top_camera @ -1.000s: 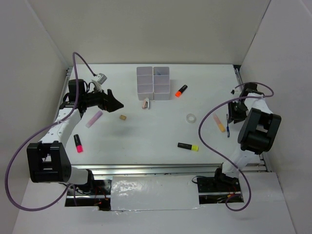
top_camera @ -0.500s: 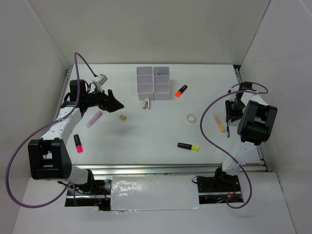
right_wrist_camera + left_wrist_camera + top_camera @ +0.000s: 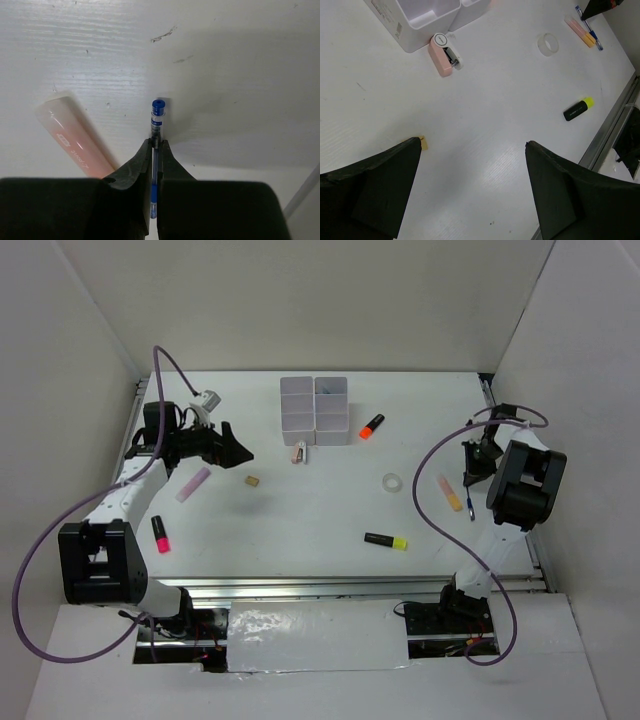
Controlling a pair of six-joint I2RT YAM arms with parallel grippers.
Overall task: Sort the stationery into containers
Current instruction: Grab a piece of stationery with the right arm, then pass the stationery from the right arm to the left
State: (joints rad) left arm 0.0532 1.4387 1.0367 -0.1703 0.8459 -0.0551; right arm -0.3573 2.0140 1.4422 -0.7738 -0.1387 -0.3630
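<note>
My right gripper (image 3: 472, 468) (image 3: 155, 144) is at the table's right side, shut on a thin blue pen (image 3: 157, 117) that lies along the gap between the jaws. A peach marker (image 3: 77, 142) (image 3: 449, 492) lies just left of it. My left gripper (image 3: 236, 452) (image 3: 472, 145) is open and empty above the table, left of the tan eraser cube (image 3: 253, 481) (image 3: 423, 143). The white containers (image 3: 315, 410) (image 3: 427, 15) stand at the back centre. A clear tape ring (image 3: 392, 482) (image 3: 548, 44), an orange-and-black highlighter (image 3: 371, 426) and a yellow-and-black highlighter (image 3: 386, 540) (image 3: 578, 108) lie loose.
A small pink device (image 3: 299, 453) (image 3: 442, 50) lies against the containers' front. A pink marker (image 3: 193, 484) and a pink-and-black highlighter (image 3: 160, 533) lie at the left. White walls enclose the table; a metal rail (image 3: 340, 585) runs along its near edge.
My right wrist has shifted a little to the left over the blue pen. The left arm has not visibly moved.
</note>
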